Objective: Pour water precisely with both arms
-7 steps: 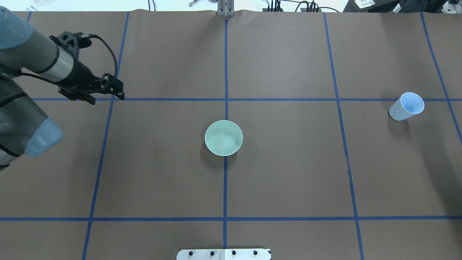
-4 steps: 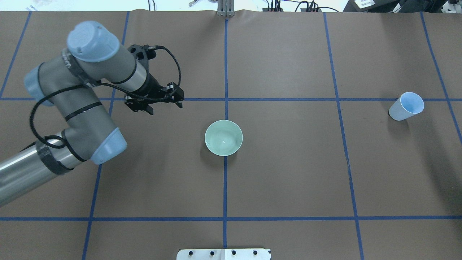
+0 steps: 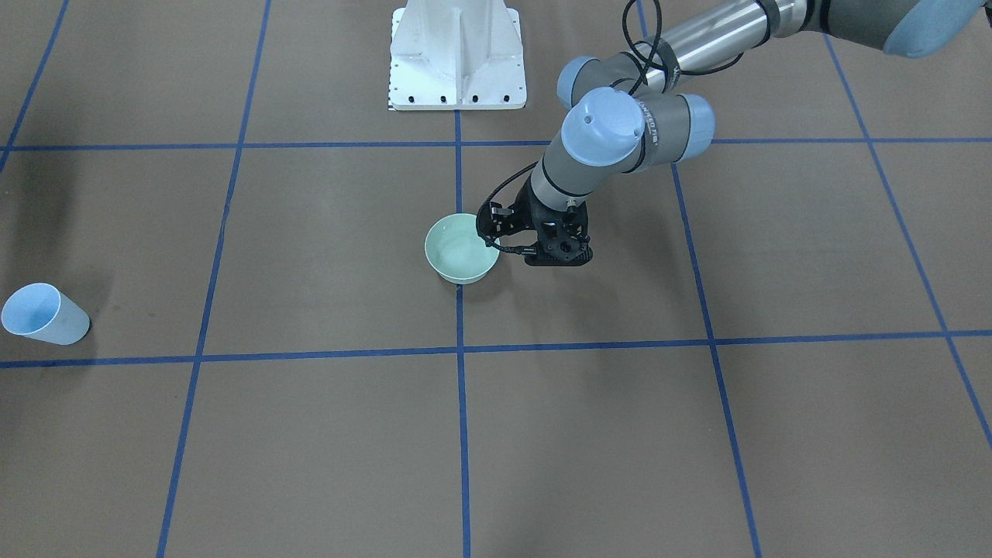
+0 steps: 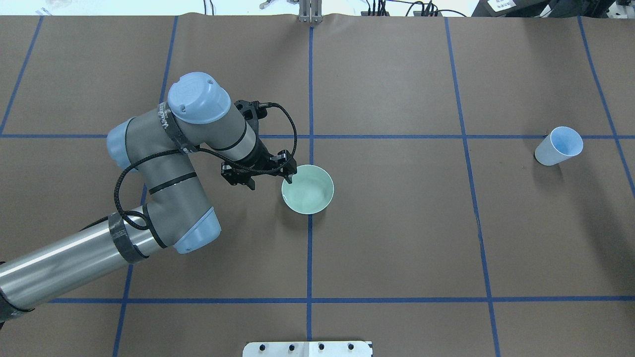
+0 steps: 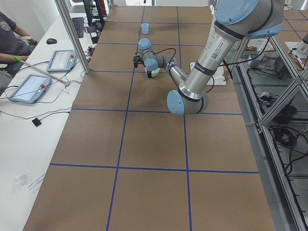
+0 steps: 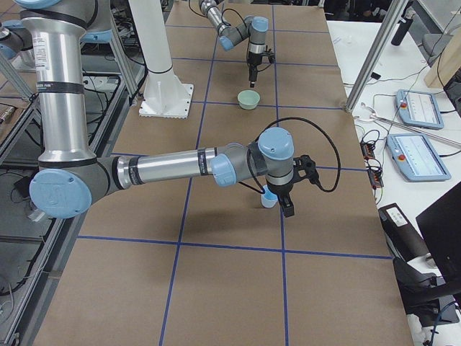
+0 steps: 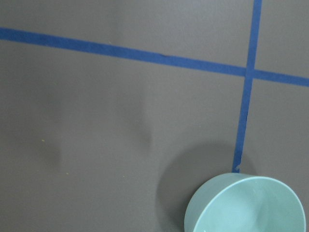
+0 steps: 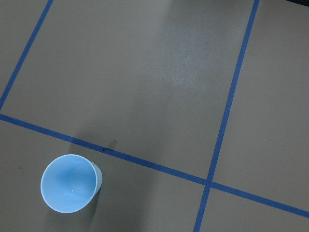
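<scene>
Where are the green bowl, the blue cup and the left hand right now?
green bowl (image 4: 327, 192): overhead view, inner wall by its right rim.
blue cup (image 4: 544, 154): overhead view, outer side wall.
left hand (image 4: 270, 181): overhead view, midway between its fingertips.

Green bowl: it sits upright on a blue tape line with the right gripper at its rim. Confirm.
One error: the gripper at the rim of the green bowl is the left gripper, not the right; in the overhead view its arm enters from the left. The bowl is upright on the blue tape line.
</scene>
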Controlling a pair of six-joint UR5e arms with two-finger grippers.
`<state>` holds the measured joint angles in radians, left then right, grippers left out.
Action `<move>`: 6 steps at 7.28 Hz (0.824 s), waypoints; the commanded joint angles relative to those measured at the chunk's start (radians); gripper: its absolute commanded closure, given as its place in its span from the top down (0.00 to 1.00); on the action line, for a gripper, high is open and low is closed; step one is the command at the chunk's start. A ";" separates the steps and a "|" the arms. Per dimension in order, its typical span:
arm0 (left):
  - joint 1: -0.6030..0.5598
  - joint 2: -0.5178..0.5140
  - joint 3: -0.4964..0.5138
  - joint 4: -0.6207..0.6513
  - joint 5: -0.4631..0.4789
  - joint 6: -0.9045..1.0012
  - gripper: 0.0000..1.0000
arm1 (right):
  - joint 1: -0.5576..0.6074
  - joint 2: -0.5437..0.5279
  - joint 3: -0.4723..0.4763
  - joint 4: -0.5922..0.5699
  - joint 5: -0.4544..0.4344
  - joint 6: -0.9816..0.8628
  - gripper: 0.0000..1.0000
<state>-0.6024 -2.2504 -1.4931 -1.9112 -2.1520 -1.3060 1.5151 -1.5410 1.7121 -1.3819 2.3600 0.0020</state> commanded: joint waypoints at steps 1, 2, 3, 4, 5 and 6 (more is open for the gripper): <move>0.019 -0.008 0.049 -0.054 0.000 -0.004 0.83 | 0.002 -0.005 0.001 -0.002 0.018 0.001 1.00; 0.024 -0.008 0.056 -0.055 0.000 -0.009 0.82 | 0.002 -0.007 0.004 -0.002 0.024 0.004 1.00; 0.026 -0.009 0.056 -0.057 0.000 -0.009 0.71 | 0.005 -0.008 0.003 -0.002 0.033 0.006 1.00; 0.027 -0.011 0.056 -0.057 0.000 -0.009 0.46 | 0.010 -0.010 0.003 -0.002 0.036 0.006 1.00; 0.027 -0.009 0.056 -0.066 0.000 -0.009 0.00 | 0.011 -0.010 0.003 -0.002 0.036 0.006 1.00; 0.027 -0.008 0.062 -0.096 0.000 -0.009 0.00 | 0.011 -0.010 0.001 0.000 0.036 0.006 1.00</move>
<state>-0.5758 -2.2594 -1.4360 -1.9810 -2.1522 -1.3146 1.5250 -1.5504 1.7149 -1.3834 2.3951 0.0075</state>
